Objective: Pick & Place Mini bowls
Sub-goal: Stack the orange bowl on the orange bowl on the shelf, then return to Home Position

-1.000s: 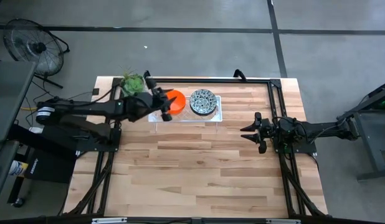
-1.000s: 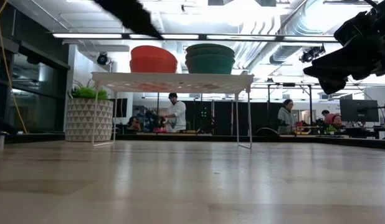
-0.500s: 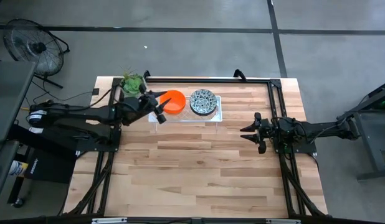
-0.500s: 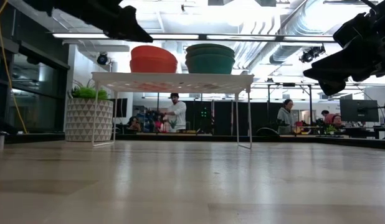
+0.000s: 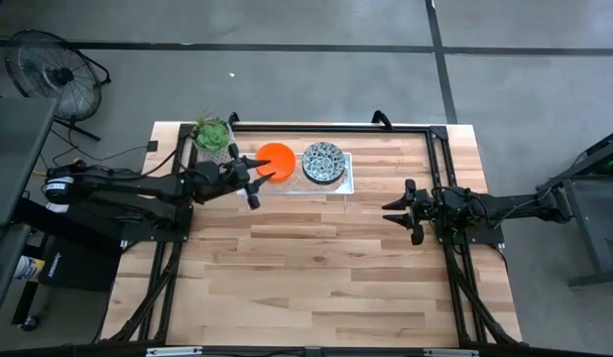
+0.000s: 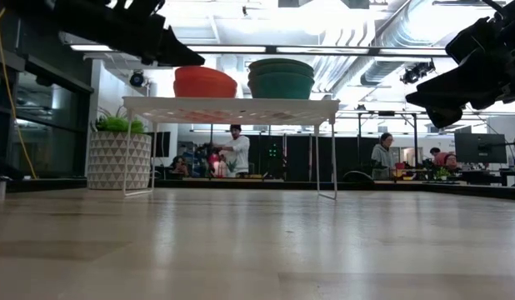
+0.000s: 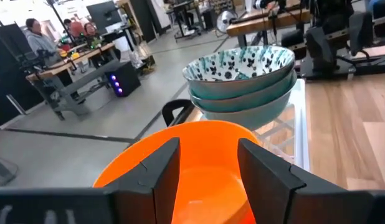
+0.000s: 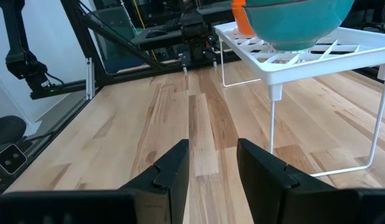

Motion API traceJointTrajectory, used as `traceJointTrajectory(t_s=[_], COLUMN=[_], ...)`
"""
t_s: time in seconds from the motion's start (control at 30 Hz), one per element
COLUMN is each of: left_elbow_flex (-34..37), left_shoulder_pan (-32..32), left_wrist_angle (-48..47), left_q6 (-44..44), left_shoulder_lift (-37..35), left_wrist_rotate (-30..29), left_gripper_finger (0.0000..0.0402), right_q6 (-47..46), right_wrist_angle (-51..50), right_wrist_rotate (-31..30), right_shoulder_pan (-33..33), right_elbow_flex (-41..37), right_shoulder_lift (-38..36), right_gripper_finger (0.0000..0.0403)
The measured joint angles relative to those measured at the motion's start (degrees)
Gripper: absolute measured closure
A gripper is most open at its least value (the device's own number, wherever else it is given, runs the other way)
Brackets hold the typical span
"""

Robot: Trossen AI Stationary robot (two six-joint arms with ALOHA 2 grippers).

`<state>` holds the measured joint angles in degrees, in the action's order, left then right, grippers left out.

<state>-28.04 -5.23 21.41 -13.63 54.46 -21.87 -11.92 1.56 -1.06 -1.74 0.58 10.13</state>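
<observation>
The open, empty left gripper [image 5: 250,178] beside the orange bowls [image 5: 278,159] could nudge that stack off the rack [image 5: 346,184] if it closes off-centre on the rim.

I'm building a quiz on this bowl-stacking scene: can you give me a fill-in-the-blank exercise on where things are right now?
1. The orange bowls and the patterned bowls stand in two stacks on top of the white ____.
2. The left tool hangs open, holding nothing, beside the ____ stack.
3. The potted plant stands at the table's far ____ corner in the high view.
4. The right tool waits above bare ____, apart from the rack.

Missing words: rack; orange; left; table
</observation>
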Motion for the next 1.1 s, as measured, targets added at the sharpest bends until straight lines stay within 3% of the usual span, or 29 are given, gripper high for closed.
traceJointTrajectory(t_s=[0.6, 0.77, 1.1], left_elbow_flex=[1.91, -0.15, -11.65], left_shoulder_pan=[0.00, 0.00, 2.71], left_wrist_angle=[4.71, 5.04, -13.26], left_q6=[-2.83, -6.57, -15.79], left_shoulder_lift=[0.00, -1.76, -1.86], left_wrist_rotate=[-0.31, 2.85, 5.92], left_gripper_finger=[0.0245, 0.0245, 0.0245], right_q6=[0.00, 0.00, 0.00], right_wrist_angle=[0.00, 0.00, 0.00], right_wrist_rotate=[0.00, 0.02, 0.00], right_shoulder_pan=[-0.01, 0.00, -0.02], right_elbow_flex=[-0.01, -0.01, -0.02], right_shoulder_lift=[0.00, 0.00, 0.00], right_gripper_finger=[0.0281, 0.0281, 0.0281])
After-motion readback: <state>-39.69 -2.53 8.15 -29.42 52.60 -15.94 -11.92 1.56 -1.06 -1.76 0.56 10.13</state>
